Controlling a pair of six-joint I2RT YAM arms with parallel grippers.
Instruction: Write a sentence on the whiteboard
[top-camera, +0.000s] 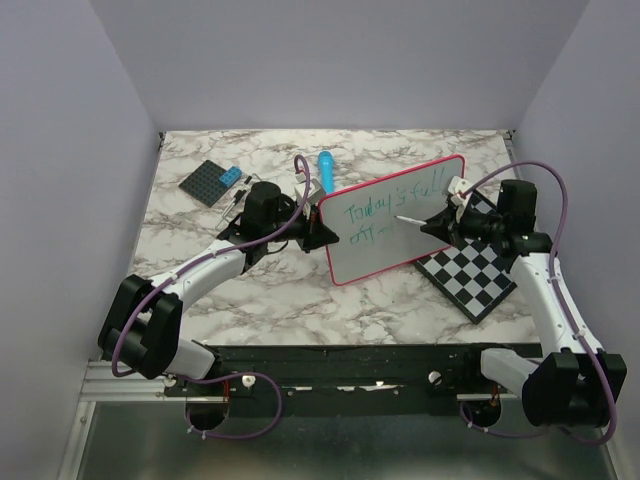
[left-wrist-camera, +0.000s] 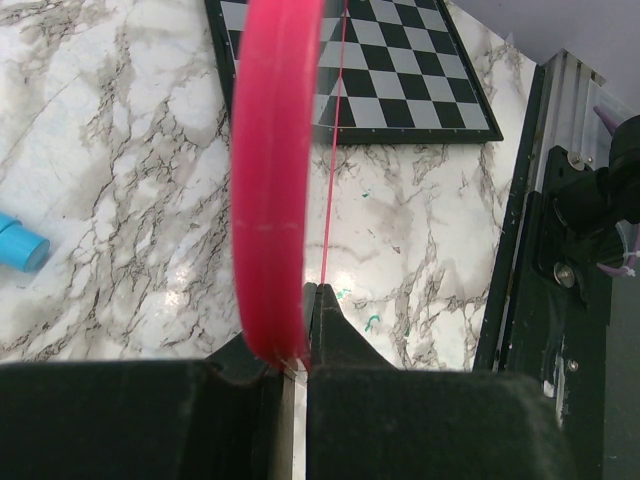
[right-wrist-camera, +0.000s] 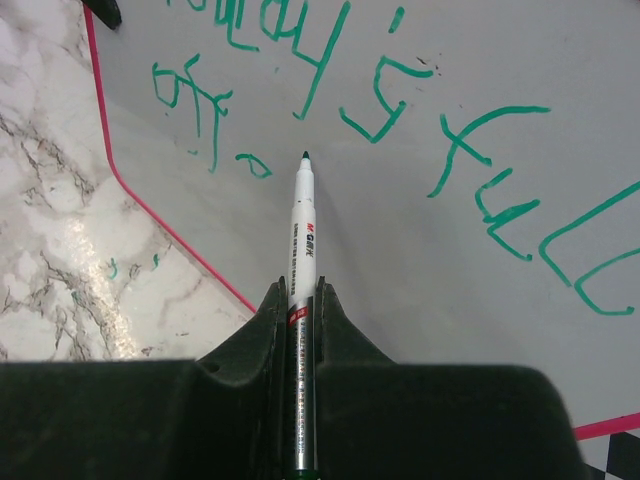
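The whiteboard (top-camera: 400, 225), white with a pink-red rim (left-wrist-camera: 272, 180), is tilted up off the table. My left gripper (top-camera: 328, 233) is shut on its left edge. Green writing, the sentence (top-camera: 385, 205), reads "Today's full" on the top line with "off" and a small mark (right-wrist-camera: 250, 163) below. My right gripper (top-camera: 438, 228) is shut on a white marker (right-wrist-camera: 299, 235). The marker's green tip (right-wrist-camera: 305, 157) hovers at the board face, just right of the small mark on the second line.
A black-and-white checkered board (top-camera: 478, 270) lies under the whiteboard's right side. A blue microphone sits at the back middle and a dark grey baseplate (top-camera: 212, 182) with a blue piece at the back left. The black mounting rail (top-camera: 350, 365) runs along the near edge.
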